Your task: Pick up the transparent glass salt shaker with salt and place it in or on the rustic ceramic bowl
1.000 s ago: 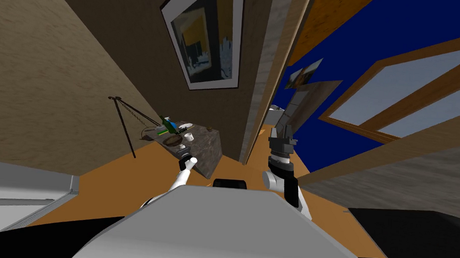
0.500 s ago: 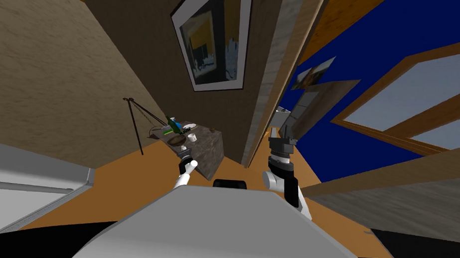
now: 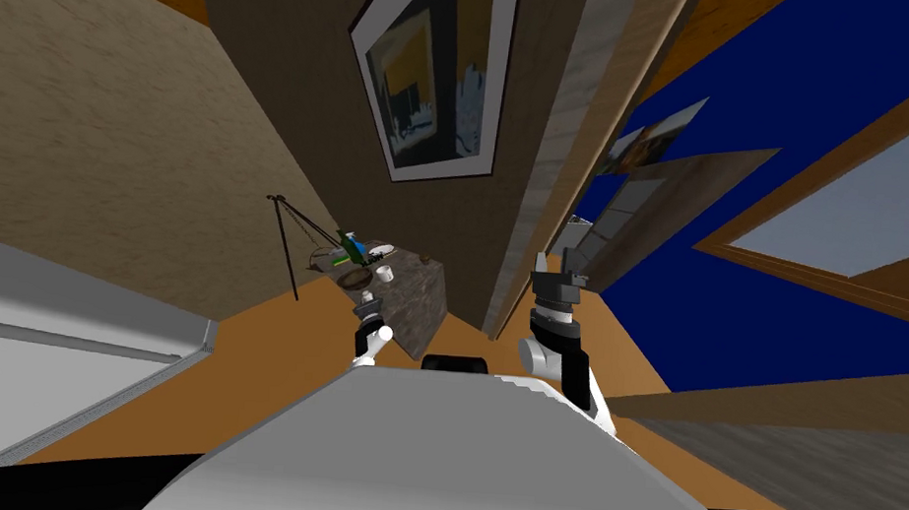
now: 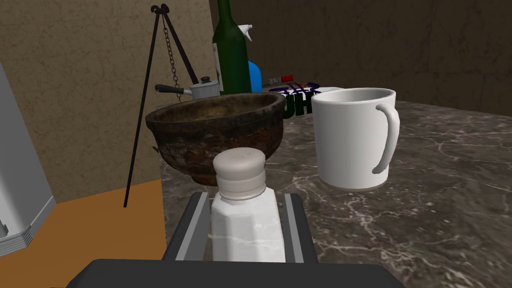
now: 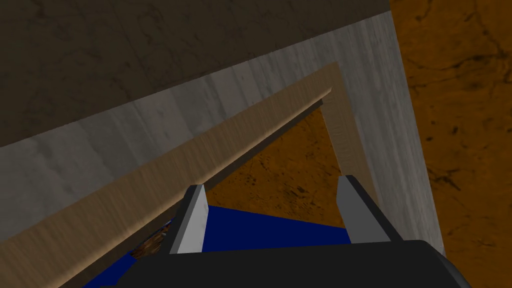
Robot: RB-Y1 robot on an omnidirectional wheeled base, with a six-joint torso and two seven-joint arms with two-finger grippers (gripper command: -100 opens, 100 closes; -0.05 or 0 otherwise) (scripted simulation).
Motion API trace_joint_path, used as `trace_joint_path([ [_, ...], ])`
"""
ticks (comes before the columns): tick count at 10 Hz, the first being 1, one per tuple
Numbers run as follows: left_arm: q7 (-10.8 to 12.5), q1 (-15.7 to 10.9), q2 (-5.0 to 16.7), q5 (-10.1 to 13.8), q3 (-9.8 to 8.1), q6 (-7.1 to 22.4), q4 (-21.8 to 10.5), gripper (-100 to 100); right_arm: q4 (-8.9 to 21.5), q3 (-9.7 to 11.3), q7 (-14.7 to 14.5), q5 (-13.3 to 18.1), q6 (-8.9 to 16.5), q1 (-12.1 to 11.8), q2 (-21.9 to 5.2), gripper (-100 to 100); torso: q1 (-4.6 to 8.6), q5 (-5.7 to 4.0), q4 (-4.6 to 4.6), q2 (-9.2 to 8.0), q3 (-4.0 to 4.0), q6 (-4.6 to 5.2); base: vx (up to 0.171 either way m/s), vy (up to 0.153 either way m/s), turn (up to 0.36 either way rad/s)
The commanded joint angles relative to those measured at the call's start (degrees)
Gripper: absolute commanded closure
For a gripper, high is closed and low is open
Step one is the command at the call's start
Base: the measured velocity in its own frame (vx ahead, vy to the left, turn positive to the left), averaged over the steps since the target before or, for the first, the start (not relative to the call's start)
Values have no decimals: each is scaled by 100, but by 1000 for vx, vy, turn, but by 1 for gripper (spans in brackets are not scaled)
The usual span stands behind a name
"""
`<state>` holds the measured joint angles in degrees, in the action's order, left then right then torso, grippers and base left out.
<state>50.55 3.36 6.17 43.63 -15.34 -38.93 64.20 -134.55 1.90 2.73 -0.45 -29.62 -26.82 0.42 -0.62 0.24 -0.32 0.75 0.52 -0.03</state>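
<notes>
- The worktop [image 4: 430,210] is a dark slab veined with pale marble lines. In the head view it lies at about 11 o'clock from the robot, set against a dark brown wall [image 3: 287,50].
- The floor [image 4: 95,225] beside it is plain orange. A rough tan wall [image 4: 75,75] rises beyond the floor, and a white unit [image 4: 20,190] stands at the floor's near edge.
- There are two framed pictures: a large one [image 3: 439,69] on the brown wall above the worktop, and a small one [image 3: 647,145] on a blue wall at 1 o'clock.
- There is one salt shaker [image 4: 245,235] — a clear faceted body filled white, with a pale domed cap pierced with holes. It stands upright inside the left tool [image 4: 246,196], whose two fingers stand on either side of it, not yet gripping it. Whether its base touches the worktop cannot be told.
- One bowl [image 4: 215,132], dark brown and mottled, sits on the worktop at 12 o'clock from the shaker, just beyond it.
- One white mug [image 4: 350,140] stands upright at 1 o'clock from the shaker. It is just beside the bowl without touching it, and its handle is turned away from the bowl.
- Two bottles rise behind the bowl: a tall green bottle [image 4: 231,50] and, close against it, a blue spray bottle [image 4: 255,75].
- One flat pack [image 4: 297,95] with dark lettering lies behind the gap between bowl and mug.
- One black tripod stand [image 4: 150,90] is planted on the floor at 10 o'clock from the bowl, with a chain hanging from its top. One small grey lidded pot [image 4: 202,89] shows beside that chain.
- The right tool [image 5: 272,182] is raised at 1 o'clock from the robot — its fingers stand wide apart.
</notes>
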Motion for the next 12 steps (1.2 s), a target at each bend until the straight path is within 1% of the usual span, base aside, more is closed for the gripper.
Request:
trace_joint_path([
  [1, 14, 246, -29, 1, 125, -1, 220, 100, 0, 0, 0, 0, 0, 0, 0, 0, 0, 0, 0, 0, 0, 0, 90, 8, 89],
  [2, 6, 407, -105, 5, 356, -4, 391, 100, 0, 0, 0, 0, 0, 1, 0, 0, -1, 6, -5, 4, 4, 5, 99, 23, 147],
  [3, 6, 571, -105, 5, 356, -4, 557, 100, 0, 0, 0, 0, 0, 0, 0, 0, -5, 9, -6, 11, 8, 5, 97, 10, 85],
  [4, -1, 781, -181, 10, 586, -7, 822, 100, 0, 0, 0, 0, 0, 1, 0, 0, -6, 9, -7, 12, 10, 7, 123, 11, 184],
  [5, -1, 896, -181, 10, 586, -7, 893, 100, 0, 0, 0, 0, 0, 0, 0, 0, -5, 9, -7, 20, 13, 5, 99, 2, 80],
  [6, -9, 1099, -257, 14, 817, -10, 1130, 100, 0, 0, 0, 0, 0, 1, 0, 0, -5, 12, -8, 17, 13, 11, 90, 20, 162],
  [7, -9, 1221, -257, 14, 817, -10, 1229, 100, 0, 0, 0, 0, 0, 0, 0, 0, -10, 16, -9, 19, 14, 10, 77, 10, 73],
  [8, -17, 1435, -334, 18, 1047, -12, 1479, 100, 0, 0, 0, 0, 0, 1, 0, 0, -13, 17, -9, 16, 13, 14, 101, 10, 172],
  [9, -17, 1546, -334, 18, 1047, -12, 1565, 100, 0, 0, 0, 0, 0, 0, 0, 0, -11, 20, -12, 22, 17, 11, 89, -5, 82],
  [10, -25, 1795, -410, 23, 1277, -15, 1808, 100, 0, 0, 0, 0, 0, 1, 0, 0, -9, 22, -12, 22, 17, 17, 105, 7, 131],
  [11, -25, 1871, -410, 23, 1277, -15, 1902, 100, 0, 0, 0, 0, 0, 0, 0, 0, -9, 23, -12, 29, 21, 18, 84, 3, 80],
  [12, -61, 1811, -423, 25, 1238, 13, 1870, 100, 0, 0, 0, 0, 0, 1, 0, 0, -11, 23, -11, 25, 19, 19, 12, -9, 21],
])
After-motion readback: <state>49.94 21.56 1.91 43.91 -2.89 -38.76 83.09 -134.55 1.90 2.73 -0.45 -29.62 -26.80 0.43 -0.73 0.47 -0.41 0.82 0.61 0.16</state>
